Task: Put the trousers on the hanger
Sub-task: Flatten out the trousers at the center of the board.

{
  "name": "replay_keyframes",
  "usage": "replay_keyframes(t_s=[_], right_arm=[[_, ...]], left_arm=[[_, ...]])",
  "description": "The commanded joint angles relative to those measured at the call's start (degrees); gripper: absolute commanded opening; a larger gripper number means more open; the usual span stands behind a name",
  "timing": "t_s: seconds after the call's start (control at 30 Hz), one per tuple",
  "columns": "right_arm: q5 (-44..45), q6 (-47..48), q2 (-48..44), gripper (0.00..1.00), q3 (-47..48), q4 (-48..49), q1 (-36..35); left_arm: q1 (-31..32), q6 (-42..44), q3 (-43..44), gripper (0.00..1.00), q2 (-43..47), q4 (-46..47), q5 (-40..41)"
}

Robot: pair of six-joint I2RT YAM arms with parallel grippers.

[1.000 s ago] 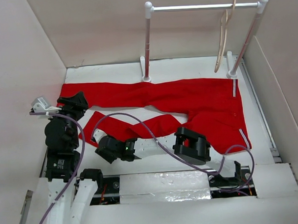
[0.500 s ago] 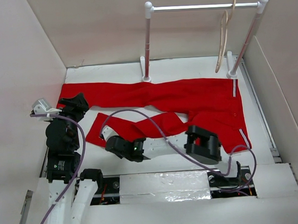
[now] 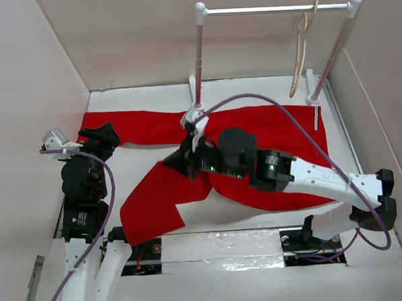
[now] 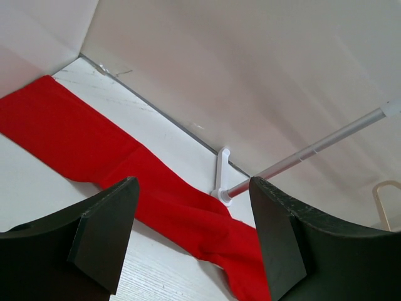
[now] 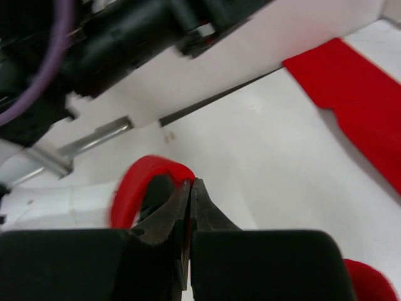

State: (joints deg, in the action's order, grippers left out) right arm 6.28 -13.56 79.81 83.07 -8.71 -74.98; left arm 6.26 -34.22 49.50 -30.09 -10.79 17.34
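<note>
The right tool [image 5: 190,188] is pressed together, clamped on a fold of the trousers [image 3: 268,137] near the middle of the worktop [image 3: 144,99]. From that pinch one red leg slopes down toward 7 o'clock. The other leg lies flat along the far side, reaching out to 9 o'clock. There the left tool [image 4: 192,183] hovers with its fingers wide apart and nothing between them. The hanger [image 3: 302,51] hangs by its hook on the rack [image 3: 274,9] at 1 o'clock, apart from the trousers.
</note>
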Motion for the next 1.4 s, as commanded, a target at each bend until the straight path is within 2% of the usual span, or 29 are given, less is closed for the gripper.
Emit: replay_keyframes(t_s=[0.0,0.03,0.13,0.27,0.47,0.6,0.63,0.77,0.9,1.13,1.37], right_arm=[[-10.55,-2.34,5.87,0.0,-1.77,-0.34,9.21],[-12.68,-2.61,9.97,0.0,-0.99,-0.26,13.85],[-17.27,-2.7,17.46,0.0,4.54,0.18,19.76],[-17.19,-1.65,33.34,0.0,19.27,-3.22,24.16],[-17.18,-2.35,47.7,0.0,35.22,-9.91,28.39],[-14.64,-3.13,50.88,0.0,37.69,-10.71,29.62],[-14.37,-3.49,51.93,0.0,37.96,-10.89,30.41],[-16.21,-5.85,53.17,0.0,37.09,-10.37,32.78],[-17.62,-6.39,54.22,0.0,36.81,-8.87,33.94],[-20.69,-6.56,55.19,0.0,36.9,-8.25,35.17],[-22.1,-6.39,55.63,0.0,37.34,-8.43,35.78]], left_arm=[[-0.2,1.17,2.54,0.69,-0.5,1.29,1.11],[-0.2,1.0,2.28,0.69,-0.67,1.29,0.77],[-0.2,0.21,1.05,0.69,-1.11,0.86,0.06],[-0.2,-2.07,-3.6,0.69,-1.03,1.64,-1.96],[-0.2,-6.99,-12.3,0.67,-3.22,4.89,-6.09],[-0.2,-12.78,-23.44,0.65,-4.98,10.78,-8.55],[-0.2,-13.41,-24.96,0.64,-6.72,13.83,-8.29],[-0.2,-14.3,-29.71,0.64,-12.09,15.18,-5.84],[-0.2,-14.47,-34.27,0.69,-13.33,17.72,-3.28],[-0.2,-9.91,-37.19,0.75,-15.35,30.54,-10.83],[-0.2,-6.3,-32.45,0.76,-25.54,34.51,-13.3]])
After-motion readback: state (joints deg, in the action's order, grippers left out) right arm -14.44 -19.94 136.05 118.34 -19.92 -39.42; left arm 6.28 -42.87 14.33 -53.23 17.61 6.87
